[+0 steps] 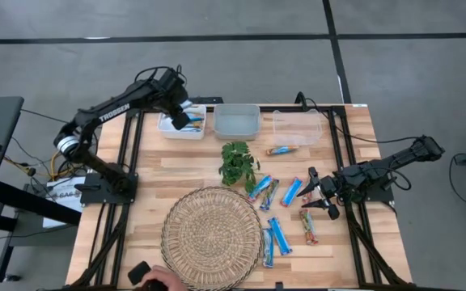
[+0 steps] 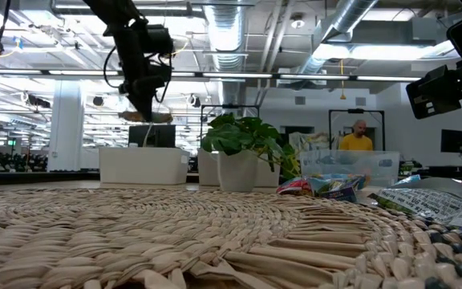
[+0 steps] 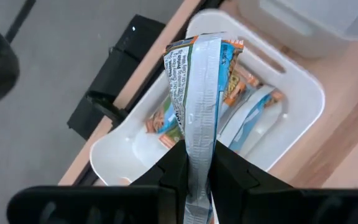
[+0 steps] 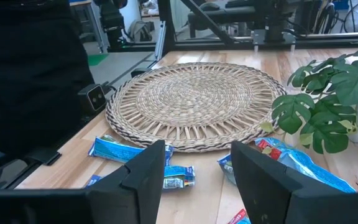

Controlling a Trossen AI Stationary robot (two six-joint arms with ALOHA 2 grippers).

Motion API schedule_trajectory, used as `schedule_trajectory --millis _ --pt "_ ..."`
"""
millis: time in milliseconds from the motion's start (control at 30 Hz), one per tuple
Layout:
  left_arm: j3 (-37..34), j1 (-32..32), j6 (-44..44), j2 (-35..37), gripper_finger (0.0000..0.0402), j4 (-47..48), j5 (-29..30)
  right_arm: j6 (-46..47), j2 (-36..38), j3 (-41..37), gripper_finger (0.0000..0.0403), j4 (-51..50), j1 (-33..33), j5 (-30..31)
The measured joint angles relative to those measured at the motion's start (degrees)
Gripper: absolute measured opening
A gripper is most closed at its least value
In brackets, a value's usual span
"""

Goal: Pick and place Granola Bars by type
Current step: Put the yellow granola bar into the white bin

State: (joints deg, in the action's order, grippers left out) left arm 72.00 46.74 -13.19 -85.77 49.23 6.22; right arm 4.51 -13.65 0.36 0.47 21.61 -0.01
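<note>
The wooden table (image 1: pixel 184 166) carries a round woven mat (image 1: pixel 212 237) at about 6 o'clock, ribbed in coiled straw. At 12 o'clock stand three rectangular bins: a white bin (image 1: pixel 181 125), a grey bin (image 1: pixel 237 120) and a clear bin (image 1: pixel 297 127).

The left arm (image 1: pixel 112 109) reaches from 9 o'clock up toward 11, bent at the elbow, so that the left gripper (image 3: pixel 197 168) hangs over the white bin. Its jaws are pinched on a held bar (image 3: pixel 199 106), a crinkled foil wrapper with a silver seam; in the left wrist view its long axis runs straight away from the fingers toward the bin. Orange-and-blue binned bars (image 3: pixel 247 106) lie inside the smooth plastic bin.

The right arm (image 1: pixel 387 166) stretches low from 3 o'clock toward the centre. The right gripper (image 4: pixel 194 171) has its jaws apart, holding nothing, above loose bars (image 1: pixel 277 214) scattered at 4 o'clock, mostly blue, lying at mixed angles. A blue-and-orange bar (image 1: pixel 282 150) lies crosswise just before the clear bin.

A small leafy plant (image 1: pixel 238 163) stands at the centre.
</note>
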Motion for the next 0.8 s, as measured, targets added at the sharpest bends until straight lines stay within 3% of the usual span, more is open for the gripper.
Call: schedule_trajectory --millis 267,633,800 --pt "-0.3 0.1 -3.8 -6.2 0.0060 -3.5 -0.6 0.0 0.0 0.0 0.0176 0.0 0.0 0.0" --pt "-0.3 0.7 -5.3 -11.0 0.0155 -6.3 -0.9 0.0 0.0 0.0 0.0176 0.0 0.0 0.0" --pt "-0.3 0.5 -5.2 -9.5 0.0171 -6.3 -1.4 0.0 0.0 0.0 0.0177 0.0 0.0 0.0"
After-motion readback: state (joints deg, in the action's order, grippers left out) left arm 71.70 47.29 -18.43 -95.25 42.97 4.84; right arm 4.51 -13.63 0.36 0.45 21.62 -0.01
